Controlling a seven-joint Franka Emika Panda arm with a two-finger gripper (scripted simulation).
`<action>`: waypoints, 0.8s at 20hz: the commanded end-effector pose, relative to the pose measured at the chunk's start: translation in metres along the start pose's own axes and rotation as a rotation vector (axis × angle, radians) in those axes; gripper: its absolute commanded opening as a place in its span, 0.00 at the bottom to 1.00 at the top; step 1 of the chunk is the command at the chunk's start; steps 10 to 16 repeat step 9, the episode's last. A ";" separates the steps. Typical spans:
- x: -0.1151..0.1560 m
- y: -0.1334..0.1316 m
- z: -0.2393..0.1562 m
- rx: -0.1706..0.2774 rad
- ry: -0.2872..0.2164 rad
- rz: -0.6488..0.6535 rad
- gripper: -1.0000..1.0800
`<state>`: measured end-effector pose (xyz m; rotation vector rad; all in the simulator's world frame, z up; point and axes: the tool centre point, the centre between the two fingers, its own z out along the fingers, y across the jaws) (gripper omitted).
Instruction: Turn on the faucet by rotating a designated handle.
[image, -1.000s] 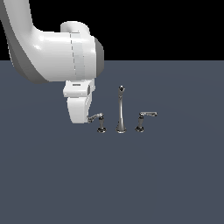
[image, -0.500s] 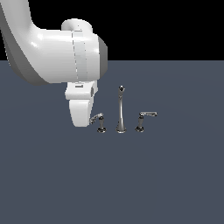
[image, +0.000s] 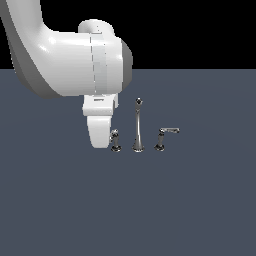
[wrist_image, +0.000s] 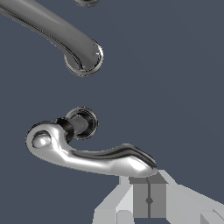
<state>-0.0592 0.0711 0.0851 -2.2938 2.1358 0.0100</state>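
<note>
Handle (wrist_image: 87, 153) lies just beside the end effector (wrist_image: 148, 199), whose finger spread cannot be told.

The chrome spout (image: 138, 128) stands upright on the dark floor (image: 190, 200). One handle (image: 115, 141) sits just beside it, touching the white gripper (image: 100, 131); the twin handle (image: 164, 137) flanks its other side.

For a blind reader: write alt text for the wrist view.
A chrome lever handle fills the middle of the frame, its arm ending just above the grey end effector. Beyond it, the spout rises from its ringed base on a dark floor.
</note>
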 end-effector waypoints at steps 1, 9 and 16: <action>0.020 -0.003 0.000 0.000 0.004 0.018 0.00; 0.068 -0.012 -0.001 -0.001 0.009 0.044 0.00; 0.068 -0.012 -0.001 -0.001 0.009 0.044 0.00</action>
